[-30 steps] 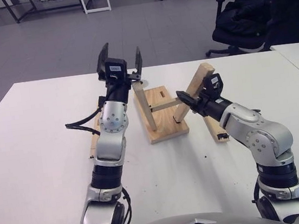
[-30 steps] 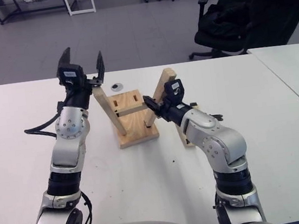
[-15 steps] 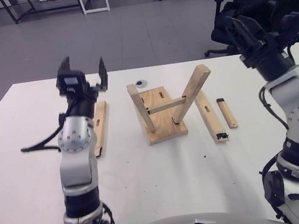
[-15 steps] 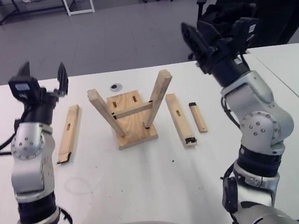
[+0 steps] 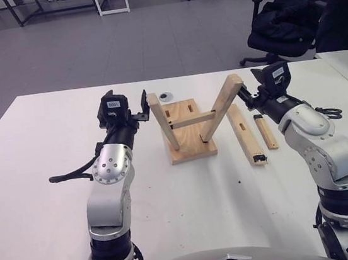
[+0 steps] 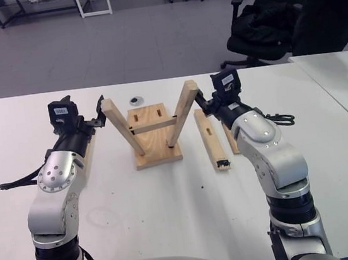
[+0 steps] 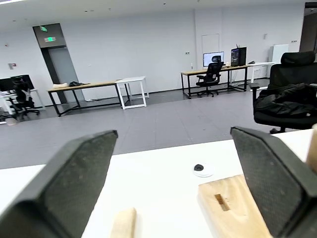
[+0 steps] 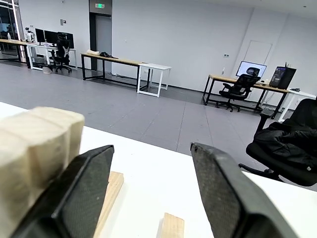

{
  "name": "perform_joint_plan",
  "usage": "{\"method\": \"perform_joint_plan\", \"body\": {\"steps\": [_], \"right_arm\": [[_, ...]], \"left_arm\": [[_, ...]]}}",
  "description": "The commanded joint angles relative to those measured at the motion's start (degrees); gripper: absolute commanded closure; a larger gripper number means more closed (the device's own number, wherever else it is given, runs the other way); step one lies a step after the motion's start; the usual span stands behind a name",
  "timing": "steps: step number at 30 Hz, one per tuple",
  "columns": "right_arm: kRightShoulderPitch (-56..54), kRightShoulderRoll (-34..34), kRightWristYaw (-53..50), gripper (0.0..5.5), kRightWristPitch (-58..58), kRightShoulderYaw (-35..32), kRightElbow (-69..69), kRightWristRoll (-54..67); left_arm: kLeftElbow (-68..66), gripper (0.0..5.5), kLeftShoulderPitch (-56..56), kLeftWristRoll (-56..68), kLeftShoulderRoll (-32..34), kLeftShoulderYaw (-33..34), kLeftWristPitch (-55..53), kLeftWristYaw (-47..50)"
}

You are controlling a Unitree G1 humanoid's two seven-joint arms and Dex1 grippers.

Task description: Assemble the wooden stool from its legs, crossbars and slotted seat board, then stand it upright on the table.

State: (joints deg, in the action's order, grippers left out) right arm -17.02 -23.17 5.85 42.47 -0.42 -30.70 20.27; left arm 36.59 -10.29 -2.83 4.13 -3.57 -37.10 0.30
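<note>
The slotted seat board [image 5: 188,152] lies flat mid-table with two legs [image 5: 162,124] [image 5: 223,106] standing up from it, splayed and joined by a crossbar [image 5: 192,120]. A loose leg [image 5: 246,135] and a short crossbar [image 5: 266,132] lie to its right. Another loose leg [image 7: 124,223] lies under my left arm. My left gripper [image 5: 125,108] is open just left of the left leg's top. Close beside the right leg's top [image 8: 34,144], my right gripper [image 5: 251,89] is open and holds nothing.
A small round black-and-white disc [image 5: 165,96] sits on the table behind the seat board. A black cable [image 5: 71,175] trails left of my left arm. An office chair [image 5: 282,25] stands beyond the far edge, and a second table [image 5: 343,61] is at the right.
The left arm has dropped and the right arm has risen, the left gripper to the left leg's top, the right to the right leg's top. The seat board with its legs has shifted and turned slightly.
</note>
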Motion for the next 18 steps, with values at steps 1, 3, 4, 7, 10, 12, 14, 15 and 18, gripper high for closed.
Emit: {"method": "perform_joint_plan", "body": {"steps": [1,3,4,7,10,12,14,15,18], "right_arm": [[-0.9,1.5,4.7,2.6,0.4,5.1,-3.7,2.2],[-0.3,1.5,5.0,2.6,-0.4,3.7,-3.3,2.1],[0.2,1.0,4.7,2.6,-1.2,2.4,-1.9,1.3],[-0.1,-0.4,3.5,2.6,-4.0,-2.3,4.3,-1.7],[-5.8,-0.2,4.3,2.6,-7.7,-9.5,10.0,1.0],[-10.2,0.4,6.7,2.6,-9.4,-12.0,11.6,4.4],[-13.8,1.7,9.2,2.6,-8.8,-13.0,10.8,9.4],[-15.3,2.5,9.7,2.6,-8.0,-13.2,9.8,12.0],[-17.7,5.2,7.1,2.6,-2.2,-13.2,8.8,18.6]], "left_arm": [[-1.2,1.26,-2.6,1.6,-0.2,-4.5,0.7,-3.3],[-3.0,1.26,-1.6,2.1,0.9,-2.2,2.3,-4.1],[-4.5,1.26,-0.7,2.1,2.7,-0.6,3.9,-5.0],[-8.3,1.26,1.0,2.4,8.3,5.0,8.0,-8.0],[-14.9,1.26,-2.4,2.6,16.6,12.6,13.4,-11.2],[-17.9,1.26,-8.6,6.0,19.0,16.6,14.8,-12.8],[-17.1,1.26,-16.3,15.8,16.4,19.5,12.3,-14.6],[-16.1,1.26,-19.3,21.3,14.8,20.1,9.9,-15.6],[-13.1,1.26,-21.0,30.9,10.6,16.7,4.3,-17.2]]}}
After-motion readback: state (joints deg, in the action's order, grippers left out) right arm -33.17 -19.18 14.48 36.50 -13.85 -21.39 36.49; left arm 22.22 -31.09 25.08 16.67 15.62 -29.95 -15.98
